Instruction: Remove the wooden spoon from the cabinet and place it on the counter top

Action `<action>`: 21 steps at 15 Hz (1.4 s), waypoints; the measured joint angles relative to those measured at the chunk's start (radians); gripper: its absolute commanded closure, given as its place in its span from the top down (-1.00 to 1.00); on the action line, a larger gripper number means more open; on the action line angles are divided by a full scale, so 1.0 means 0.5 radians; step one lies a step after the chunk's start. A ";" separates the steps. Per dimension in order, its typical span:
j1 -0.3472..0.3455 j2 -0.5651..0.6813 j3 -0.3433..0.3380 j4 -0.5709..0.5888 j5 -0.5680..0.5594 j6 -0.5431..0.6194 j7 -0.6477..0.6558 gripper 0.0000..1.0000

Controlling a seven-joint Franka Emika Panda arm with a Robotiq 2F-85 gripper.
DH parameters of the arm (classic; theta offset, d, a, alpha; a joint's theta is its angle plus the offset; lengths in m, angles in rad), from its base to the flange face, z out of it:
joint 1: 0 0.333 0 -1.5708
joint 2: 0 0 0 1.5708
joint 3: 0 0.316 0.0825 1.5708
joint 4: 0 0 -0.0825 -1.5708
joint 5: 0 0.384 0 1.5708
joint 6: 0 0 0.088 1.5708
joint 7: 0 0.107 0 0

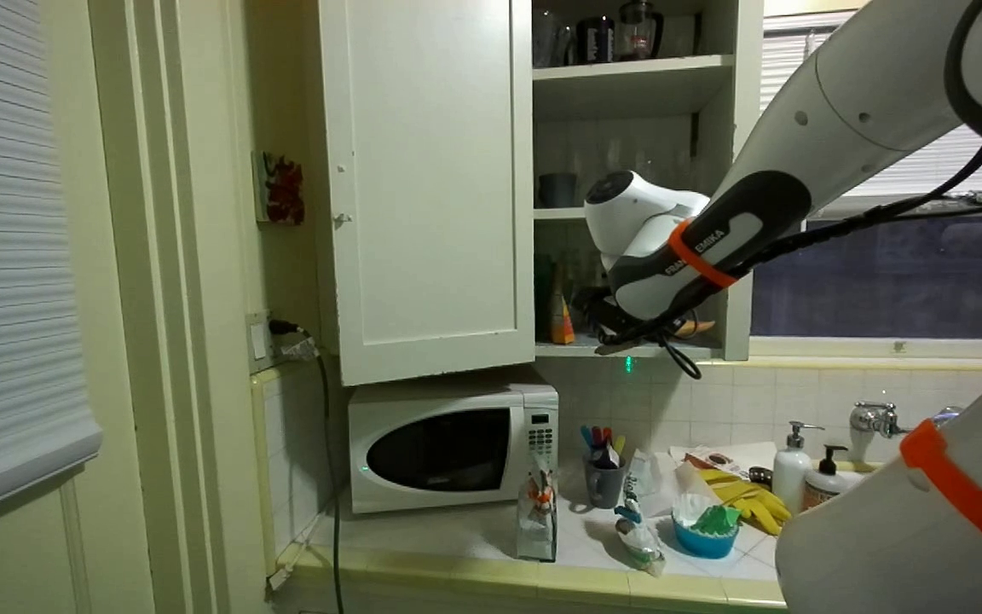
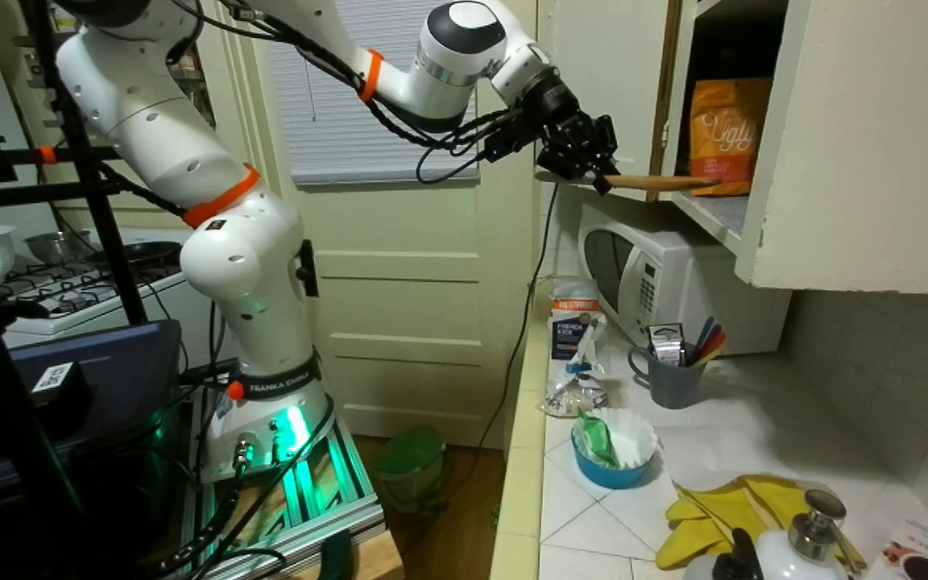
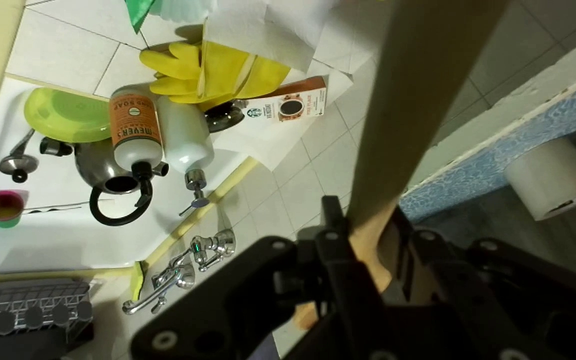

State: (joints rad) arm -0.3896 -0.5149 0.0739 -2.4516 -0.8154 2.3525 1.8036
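Observation:
The wooden spoon (image 2: 653,183) is held level between the fingers of my gripper (image 2: 602,179). In an exterior view its light-tan end reaches toward the open cabinet (image 2: 875,145), at shelf height. In the wrist view the spoon (image 3: 408,100) runs large and blurred from the top edge down between the fingertips of the gripper (image 3: 373,220), which press on it. In an exterior view a thin end of the spoon (image 1: 619,348) shows below the wrist; the arm hides most of the grip. The cabinet (image 1: 431,188) has its door open. The counter top (image 1: 448,533) lies below.
An orange bag (image 2: 730,133) stands on the lowest shelf close to the spoon's end. The microwave (image 1: 448,448) sits under the cabinet. On the counter are a grey mug (image 2: 673,379), a blue bowl (image 2: 613,474), yellow gloves (image 2: 742,515) and soap bottles (image 1: 792,469).

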 measured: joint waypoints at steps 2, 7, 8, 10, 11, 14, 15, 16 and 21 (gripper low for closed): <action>0.016 0.000 -0.008 0.000 0.000 0.000 0.000 -0.89; 0.154 -0.030 -0.080 -0.102 0.014 -0.001 -0.078 -0.89; 0.191 -0.053 -0.101 -0.152 0.018 -0.001 -0.142 -0.89; 0.251 -0.110 -0.135 -0.266 0.028 -0.001 -0.276 -0.89; 0.270 -0.138 -0.146 -0.322 0.031 -0.001 -0.333 -0.89; 0.284 -0.187 -0.173 -0.475 0.032 -0.002 -0.496 -0.89; 0.284 -0.189 -0.193 -0.518 0.032 0.013 -0.554 -0.89; 0.284 -0.186 -0.219 -0.557 0.031 0.050 -0.609 -0.89; 0.283 -0.046 -0.401 -0.612 0.066 0.529 -1.020 -0.89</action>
State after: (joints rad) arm -0.2482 -0.5381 -0.1264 -2.7574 -0.7824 2.6171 1.2938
